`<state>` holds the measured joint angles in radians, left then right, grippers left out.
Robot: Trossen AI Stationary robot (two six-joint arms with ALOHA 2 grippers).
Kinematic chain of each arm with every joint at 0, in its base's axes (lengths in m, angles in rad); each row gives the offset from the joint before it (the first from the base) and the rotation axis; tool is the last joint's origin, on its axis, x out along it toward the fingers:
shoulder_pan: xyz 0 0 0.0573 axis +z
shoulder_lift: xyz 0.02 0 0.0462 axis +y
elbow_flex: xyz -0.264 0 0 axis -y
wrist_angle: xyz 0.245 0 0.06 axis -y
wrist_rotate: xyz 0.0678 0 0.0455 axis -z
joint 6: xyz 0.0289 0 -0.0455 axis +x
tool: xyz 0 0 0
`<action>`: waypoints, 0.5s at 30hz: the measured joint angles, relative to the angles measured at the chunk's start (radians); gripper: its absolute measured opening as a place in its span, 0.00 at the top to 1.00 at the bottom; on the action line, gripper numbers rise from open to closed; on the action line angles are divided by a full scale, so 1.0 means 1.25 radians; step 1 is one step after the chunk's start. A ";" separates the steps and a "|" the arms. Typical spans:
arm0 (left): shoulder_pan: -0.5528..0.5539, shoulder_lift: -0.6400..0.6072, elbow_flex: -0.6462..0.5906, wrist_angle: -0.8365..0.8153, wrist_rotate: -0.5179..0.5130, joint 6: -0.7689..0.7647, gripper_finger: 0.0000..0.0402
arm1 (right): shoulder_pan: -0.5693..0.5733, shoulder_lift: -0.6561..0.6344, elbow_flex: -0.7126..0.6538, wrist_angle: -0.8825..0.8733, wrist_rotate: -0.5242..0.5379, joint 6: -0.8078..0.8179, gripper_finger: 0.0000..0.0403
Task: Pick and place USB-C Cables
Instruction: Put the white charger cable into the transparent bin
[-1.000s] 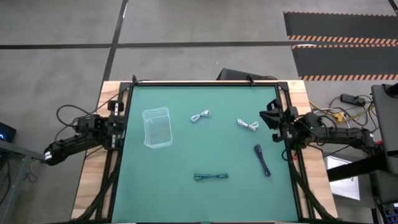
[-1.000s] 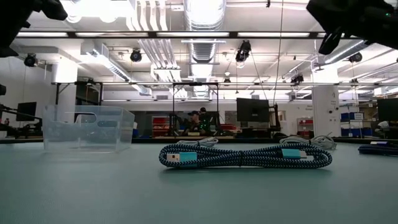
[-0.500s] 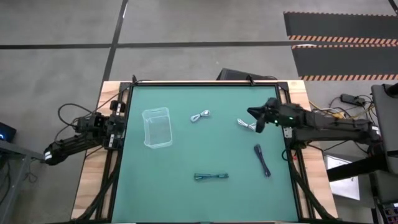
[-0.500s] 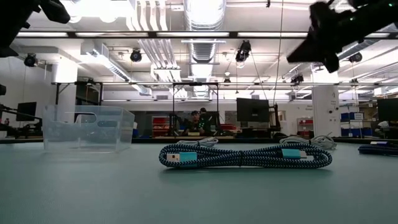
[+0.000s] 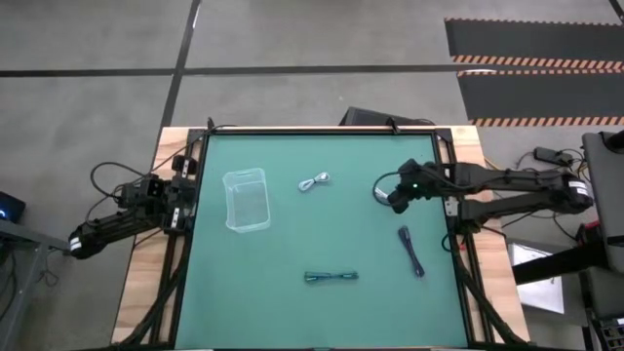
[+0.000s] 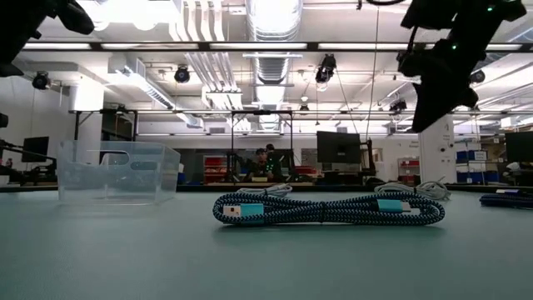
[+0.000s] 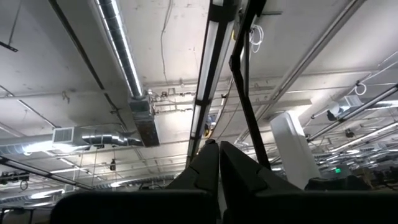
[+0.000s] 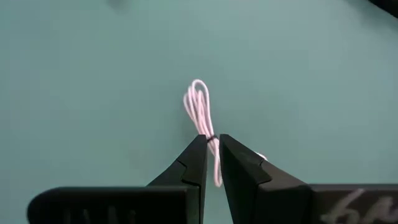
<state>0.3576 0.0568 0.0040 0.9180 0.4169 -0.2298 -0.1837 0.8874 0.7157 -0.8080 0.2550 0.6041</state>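
Four cable bundles lie flat on the green mat: a white coil (image 5: 314, 181) at the far middle, a second white coil (image 8: 202, 115) under my right gripper, a dark bundle (image 5: 410, 251) near the right edge, and a black-and-teal bundle (image 6: 325, 208) at the near middle. My right gripper (image 8: 211, 155) hangs above the second white coil, pointing down, fingers shut; in the low view it (image 6: 433, 92) is well clear of the table. My left gripper (image 7: 219, 163) is parked at the table's left edge (image 5: 161, 200), shut, facing the ceiling.
A clear plastic bin (image 5: 247, 200) stands on the left half of the mat, seen also in the low view (image 6: 117, 171). A raised dark frame (image 5: 322, 130) runs around the mat. Open mat lies between the bin and the cables.
My right arm has swung from the table's right edge toward the left, out over the mat, and has tipped its gripper down. It now hangs over the right-hand white coil, lower than before. The cables and bin have stayed put.
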 joint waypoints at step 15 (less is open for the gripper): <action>0.000 0.000 0.000 0.001 -0.009 0.001 1.00 | -0.052 0.177 0.003 0.078 -0.037 -0.021 0.92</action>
<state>0.3576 0.0566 0.0040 0.9188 0.4062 -0.2287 -0.2481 1.1092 0.7189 -0.7100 0.2085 0.5781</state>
